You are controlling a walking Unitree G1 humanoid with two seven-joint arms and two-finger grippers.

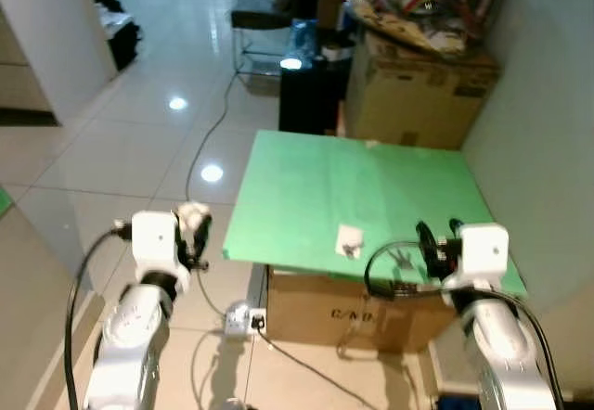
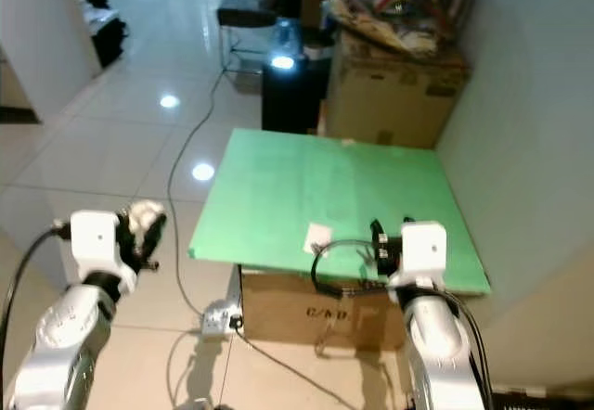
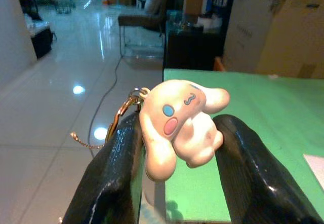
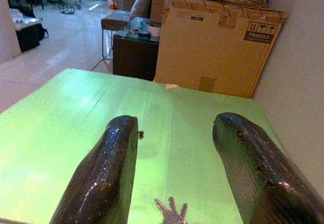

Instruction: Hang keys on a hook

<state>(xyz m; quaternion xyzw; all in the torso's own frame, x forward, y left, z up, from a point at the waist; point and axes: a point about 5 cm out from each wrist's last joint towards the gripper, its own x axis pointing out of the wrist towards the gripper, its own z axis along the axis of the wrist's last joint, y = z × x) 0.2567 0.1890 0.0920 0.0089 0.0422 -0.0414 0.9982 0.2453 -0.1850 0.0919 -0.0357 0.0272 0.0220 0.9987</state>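
1. Left gripper raised off the near-left corner of the green tabletop, above the tiled floor; fingers closed onto a white smooth keychain charm with blue eyes and a pink cheek.
2. Gold key ring and a short bead chain hanging from the charm beside the one finger.
3. Same charm seen from the head camera as a pale lump at the tip of the left gripper.
4. Right gripper raised over the near edge of the tabletop, fingers spread well apart, nothing between them.
5. Small dark bunch of keys lying flat on the green surface, below the gap between the right fingers.
6. White card flat on the tabletop near the front edge, just left of the right gripper, something small and dark at its lower edge.
7. Tabletop resting on a cardboard box with dark lettering.
8. Larger cardboard box with a "FRAGILE" label behind the table against the wall, clutter piled on top.
9. Black cabinet beside that box; chair farther back.
10. Cable trailing across the floor to a power strip by the table's box.
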